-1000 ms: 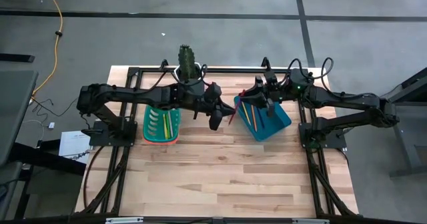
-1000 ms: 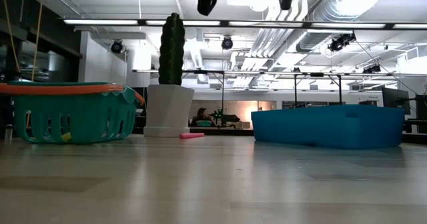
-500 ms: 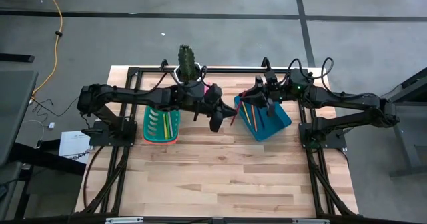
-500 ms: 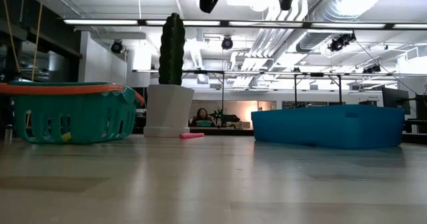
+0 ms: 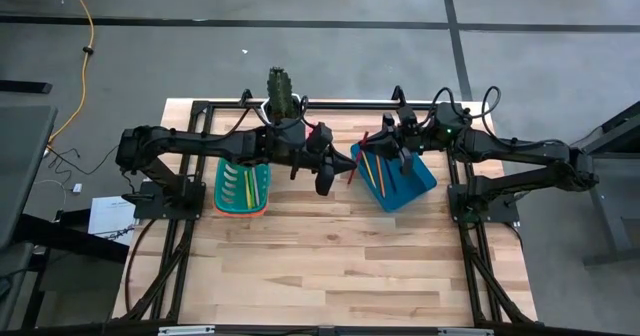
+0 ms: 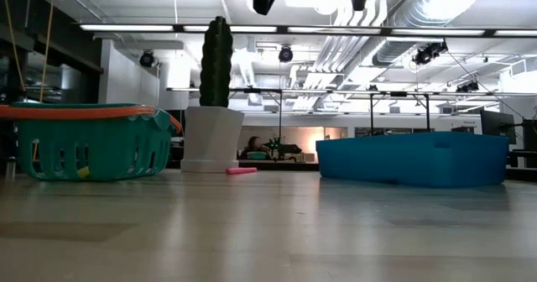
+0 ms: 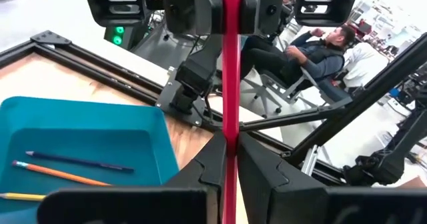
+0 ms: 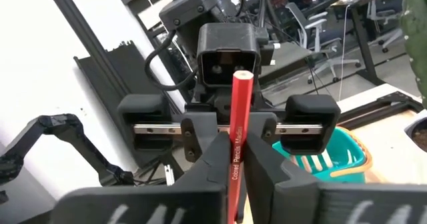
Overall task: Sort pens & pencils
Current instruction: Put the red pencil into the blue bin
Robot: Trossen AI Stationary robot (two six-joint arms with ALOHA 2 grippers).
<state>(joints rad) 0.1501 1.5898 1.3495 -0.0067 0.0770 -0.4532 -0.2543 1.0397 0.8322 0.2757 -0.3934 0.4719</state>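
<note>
Right gripper [image 5: 372, 148] has closed since a second ago: its fingers were apart either side of the red pencil [image 5: 352, 170], now they pinch it. Left gripper [image 5: 332, 168] unchanged, also clamped on that pencil. Arms have barely shifted.

High view: both grippers meet mid-table between the two bins, the pencil spanning the gap between them. Green basket [image 5: 221, 202] sits left under the left arm, with pale sticks inside, too small to tell which. Blue bin [image 5: 420, 185] sits right under the right arm, with pencils [image 5: 373, 172] in it. Cactus [image 5: 281, 89] stands at the far edge, between the bins.

Low view: green basket [image 6: 84, 143] left, blue bin [image 6: 415, 158] right, cactus pot [image 6: 211, 137] between and farther back. Pink pen [image 6: 241, 170] lies on the table just right of the pot. Gripper parts are only dark shapes at the top; grip not readable here.

Left wrist view: left fingers [image 7: 215, 159] shut on the red pencil [image 7: 231, 71], right gripper holding its far end. Blue bin [image 7: 143, 127] holds a dark, an orange and a yellow pencil [image 7: 60, 173]. A person sits in a chair beyond the table.

Right wrist view: right fingers [image 8: 217, 159] shut on the red pencil [image 8: 238, 131], left gripper beyond, green basket [image 8: 350, 154] behind.
</note>
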